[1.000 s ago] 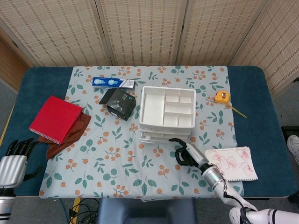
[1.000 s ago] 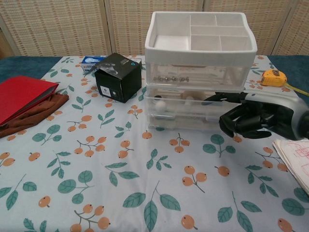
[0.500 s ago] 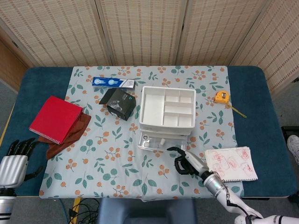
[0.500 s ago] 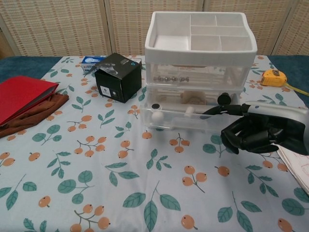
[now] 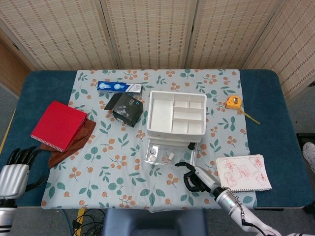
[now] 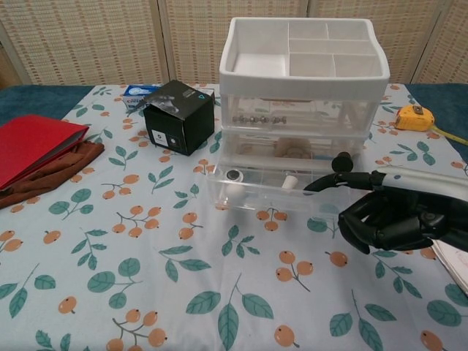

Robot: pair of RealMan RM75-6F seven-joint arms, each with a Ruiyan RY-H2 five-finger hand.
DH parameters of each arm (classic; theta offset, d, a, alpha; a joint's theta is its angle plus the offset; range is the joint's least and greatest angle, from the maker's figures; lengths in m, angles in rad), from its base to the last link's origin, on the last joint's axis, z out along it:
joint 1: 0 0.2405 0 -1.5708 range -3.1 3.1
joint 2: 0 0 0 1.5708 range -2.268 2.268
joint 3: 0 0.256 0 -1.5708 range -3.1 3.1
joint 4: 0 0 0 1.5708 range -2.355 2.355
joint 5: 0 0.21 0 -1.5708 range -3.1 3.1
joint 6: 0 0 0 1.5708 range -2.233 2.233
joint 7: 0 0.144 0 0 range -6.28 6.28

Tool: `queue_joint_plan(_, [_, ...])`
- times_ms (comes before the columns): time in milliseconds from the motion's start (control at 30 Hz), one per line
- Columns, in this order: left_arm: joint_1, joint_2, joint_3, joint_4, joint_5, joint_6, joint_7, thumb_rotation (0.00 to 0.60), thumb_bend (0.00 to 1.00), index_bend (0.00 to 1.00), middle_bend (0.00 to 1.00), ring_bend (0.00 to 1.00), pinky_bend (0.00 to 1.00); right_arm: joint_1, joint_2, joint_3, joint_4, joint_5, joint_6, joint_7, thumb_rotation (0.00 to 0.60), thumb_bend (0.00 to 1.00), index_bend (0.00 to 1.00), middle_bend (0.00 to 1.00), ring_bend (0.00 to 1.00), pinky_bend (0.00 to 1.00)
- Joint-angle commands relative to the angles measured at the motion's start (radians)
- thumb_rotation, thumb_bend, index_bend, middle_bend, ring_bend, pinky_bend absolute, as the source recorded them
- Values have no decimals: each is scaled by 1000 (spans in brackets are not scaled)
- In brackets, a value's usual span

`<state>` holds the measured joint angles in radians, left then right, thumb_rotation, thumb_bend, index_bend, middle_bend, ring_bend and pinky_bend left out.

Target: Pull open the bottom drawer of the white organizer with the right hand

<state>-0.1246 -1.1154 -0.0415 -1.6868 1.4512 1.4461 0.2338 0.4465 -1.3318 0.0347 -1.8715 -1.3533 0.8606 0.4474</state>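
The white organizer [image 5: 175, 113] [image 6: 303, 69] stands mid-table with a compartment tray on top. Its clear bottom drawer [image 5: 170, 153] [image 6: 274, 189] is slid out toward me, showing small white pieces and a dark round part inside. My right hand [image 5: 197, 178] [image 6: 395, 216] is at the drawer's front right corner, fingers curled in, with one extended finger [image 6: 333, 181] hooked on the drawer's front edge. My left hand [image 5: 15, 169] hangs off the table's near left edge with fingers apart, holding nothing; the chest view does not show it.
A black box [image 5: 128, 110] [image 6: 179, 117] sits left of the organizer, with a blue toothpaste box [image 5: 119, 87] behind it. A red notebook [image 5: 58, 125] lies on a brown cloth [image 5: 74, 145]. A yellow tape measure [image 5: 233, 102] and a sheet with red drawings [image 5: 243, 172] lie right.
The right hand has drawn back toward me and the bottom drawer has slid out of the organizer with it, exposing its contents. The left hand has not moved.
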Motion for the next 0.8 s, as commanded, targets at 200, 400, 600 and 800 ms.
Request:
queue_joint_plan(200, [3,1,1,-1,3,5,-2,600,214,182,149,141,91,-7,24,-8,-8,-46,35,2,600,665,100,688,915,1000])
queue_joint_plan(400, [7,4,1,0,6,13,-7,600,214,183,149,141,91,10,92,-10,-61,-109,49,-49,600,665,94,659,890,1000])
queue_joint_plan(600, [10,6,1,-1,14,22,-13,600,214,183,149,141,91,79,192,40,-136,-143,25,-175,600,662,94,643,874,1000])
queue_joint_plan(800, [18,10,2,-1,14,31,-19,600,214,183,149,141,91,191,255,126,-157,-86,-49,-370,600,544,169,643,873,1000])
